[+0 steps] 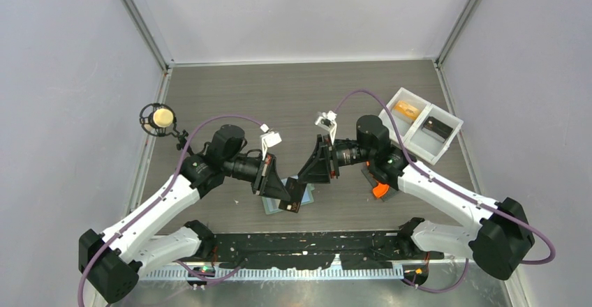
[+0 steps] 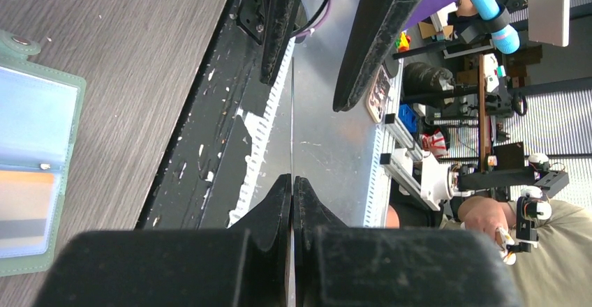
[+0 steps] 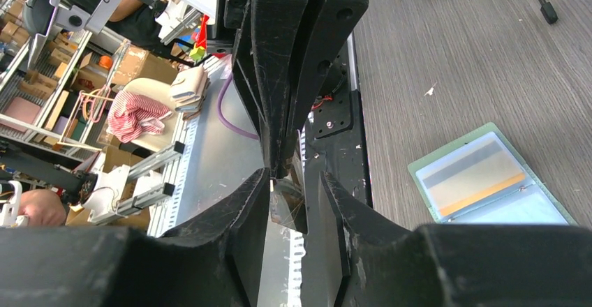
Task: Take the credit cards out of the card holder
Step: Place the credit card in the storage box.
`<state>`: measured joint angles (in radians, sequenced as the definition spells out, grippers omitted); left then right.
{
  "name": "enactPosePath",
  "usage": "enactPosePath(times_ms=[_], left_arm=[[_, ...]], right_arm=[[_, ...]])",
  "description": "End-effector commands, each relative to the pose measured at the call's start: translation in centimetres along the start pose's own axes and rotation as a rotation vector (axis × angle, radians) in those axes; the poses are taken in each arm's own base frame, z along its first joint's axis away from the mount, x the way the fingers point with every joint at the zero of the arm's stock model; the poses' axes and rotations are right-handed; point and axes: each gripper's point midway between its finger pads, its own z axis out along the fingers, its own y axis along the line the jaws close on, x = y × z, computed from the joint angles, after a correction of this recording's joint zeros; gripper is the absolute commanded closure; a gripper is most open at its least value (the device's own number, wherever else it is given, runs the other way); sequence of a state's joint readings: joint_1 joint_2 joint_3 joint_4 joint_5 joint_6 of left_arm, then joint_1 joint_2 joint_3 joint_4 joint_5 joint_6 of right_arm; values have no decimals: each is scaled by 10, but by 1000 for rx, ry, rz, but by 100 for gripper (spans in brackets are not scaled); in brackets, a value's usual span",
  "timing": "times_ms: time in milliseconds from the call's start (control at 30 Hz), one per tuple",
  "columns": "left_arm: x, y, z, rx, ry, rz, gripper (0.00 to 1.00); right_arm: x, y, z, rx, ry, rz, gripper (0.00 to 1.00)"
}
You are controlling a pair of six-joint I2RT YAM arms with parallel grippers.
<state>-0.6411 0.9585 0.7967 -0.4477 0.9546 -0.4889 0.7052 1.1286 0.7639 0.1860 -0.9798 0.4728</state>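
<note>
Grey wood-grain worktop (image 1: 293,91) enclosed on three sides by plain pale grey wall panels (image 1: 300,14), joined at rear corners by slim aluminium posts (image 1: 143,24). Light even and diffuse; only soft shadows cast. Near edge covered by black, white-scuffed plate (image 1: 307,248); bright metal strip (image 1: 314,289) seen in front of it. Past that edge, cluttered workshop seen in wrist views: cardboard boxes (image 3: 132,63), aluminium-profile framing (image 2: 401,171), person in khaki shirt (image 2: 558,251).

Card holder (image 3: 520,211) lying open, pocket faces up.
Sage-green rim, pale blue pockets; grey-and-orange striped card (image 3: 469,174) sits in one pocket.
</note>
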Motion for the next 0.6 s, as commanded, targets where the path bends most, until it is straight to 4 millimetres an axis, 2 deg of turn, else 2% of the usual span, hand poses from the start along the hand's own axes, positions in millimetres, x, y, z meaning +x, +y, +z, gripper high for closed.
enactPosePath(times_ms=[0,233,367,400,433,500,567], left_arm=[[-5,-12,-3,41,-2,38,100],[-5,-10,-2,40,1,34,100],[-4,-9,-2,42,1,36,100],[-4,-10,-2,42,0,40,100],[-5,-9,-2,35,-4,41,99],[-5,-4,-3,0,-10,44,86],[-6,5,-6,-72,-20,47,61]], right_arm=[[-10,9,2,-42,-9,-55,62],[-4,7,5,-54,15,-30,66],[-3,10,6,-78,15,-34,83],[-3,13,5,-89,14,-24,91],[-5,15,5,-106,7,-38,93],[-9,15,5,-101,-12,-27,94],[-15,7,4,-61,-43,-11,95]])
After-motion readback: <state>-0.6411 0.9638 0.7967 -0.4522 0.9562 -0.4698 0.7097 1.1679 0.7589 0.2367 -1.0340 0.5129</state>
